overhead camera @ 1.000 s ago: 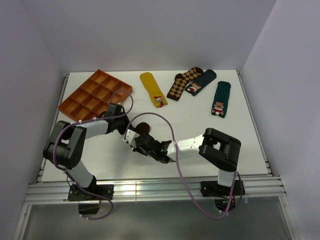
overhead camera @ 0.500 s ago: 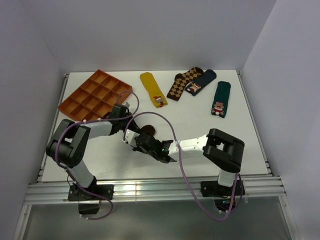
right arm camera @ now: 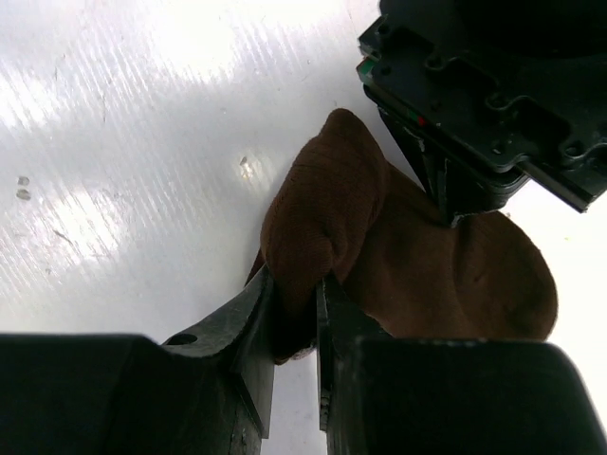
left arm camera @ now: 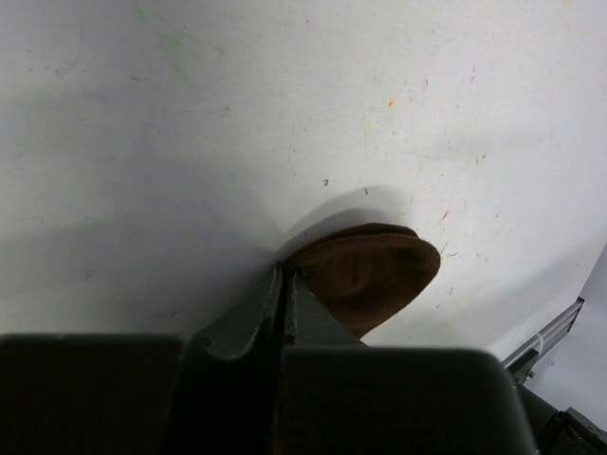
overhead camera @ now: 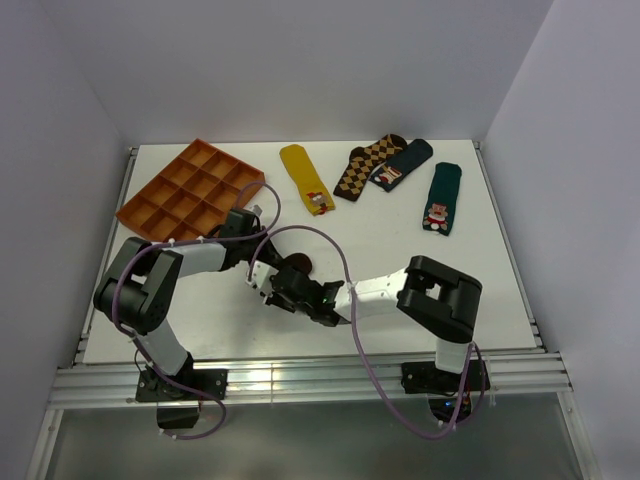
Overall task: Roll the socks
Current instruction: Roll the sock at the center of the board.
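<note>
We find the brown sock (right arm camera: 417, 256) near mid-table (overhead camera: 400, 240), bunched between both grippers. The right gripper (right arm camera: 296, 303), slightly parted, clamps a raised fold. The rest runs away from it toward the left gripper (left arm camera: 284, 280). That one's jaws are closed, tips touching the sock's edge; we cannot confirm a pinch. The compartment tray (overhead camera: 141, 226), far left, holds no sock.

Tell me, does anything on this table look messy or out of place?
Only the brown sock near the front: it is crumpled into a lump, a fold pinched in the right gripper and its edge touching the shut left gripper. The other socks lie flat along the far edge; nothing looks spilled.
</note>
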`<state>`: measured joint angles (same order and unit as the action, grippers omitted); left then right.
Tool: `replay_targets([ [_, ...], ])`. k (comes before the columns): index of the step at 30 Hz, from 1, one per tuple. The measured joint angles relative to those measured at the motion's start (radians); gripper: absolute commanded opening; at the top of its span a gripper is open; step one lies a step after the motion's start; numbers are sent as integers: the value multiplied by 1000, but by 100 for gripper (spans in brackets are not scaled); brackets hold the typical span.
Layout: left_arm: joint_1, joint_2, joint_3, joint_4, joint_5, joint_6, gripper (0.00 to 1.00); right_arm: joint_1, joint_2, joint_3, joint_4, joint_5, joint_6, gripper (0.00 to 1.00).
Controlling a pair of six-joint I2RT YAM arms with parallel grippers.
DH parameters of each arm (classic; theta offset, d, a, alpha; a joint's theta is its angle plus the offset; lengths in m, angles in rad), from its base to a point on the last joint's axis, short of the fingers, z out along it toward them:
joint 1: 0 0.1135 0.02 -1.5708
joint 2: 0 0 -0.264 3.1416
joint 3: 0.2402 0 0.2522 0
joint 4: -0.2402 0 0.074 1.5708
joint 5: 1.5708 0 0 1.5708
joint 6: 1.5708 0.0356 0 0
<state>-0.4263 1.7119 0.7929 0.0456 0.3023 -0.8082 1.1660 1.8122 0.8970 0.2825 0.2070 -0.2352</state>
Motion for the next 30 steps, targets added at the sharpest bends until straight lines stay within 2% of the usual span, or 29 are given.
replay_targets([
  [4,0,0,-2,4,0,2,17,-30,0,-4,17,-63,48,0],
  [7,-3,-9,-2,5,-3,3,35,-64,0,-7,29,-134,89,0],
  [8,-4,-15,-2,3,-5,5,47,-77,0,-7,32,-158,99,0],
  [10,-6,-34,-1,2,-12,3,60,-107,0,-7,35,-225,128,0],
  [11,-7,-48,-1,-6,-18,4,72,-122,0,-7,36,-255,139,0],
  [14,-7,-89,0,-28,-51,-3,84,-166,0,-7,39,-346,176,0],
  [19,21,-206,0,-81,-126,-38,89,-224,11,-7,55,-476,229,0],
  [24,64,-340,-39,-144,-248,-115,86,-233,37,12,112,-620,267,0],
  [30,75,-661,-203,-164,-285,-229,85,-322,89,14,95,-724,404,0],
])
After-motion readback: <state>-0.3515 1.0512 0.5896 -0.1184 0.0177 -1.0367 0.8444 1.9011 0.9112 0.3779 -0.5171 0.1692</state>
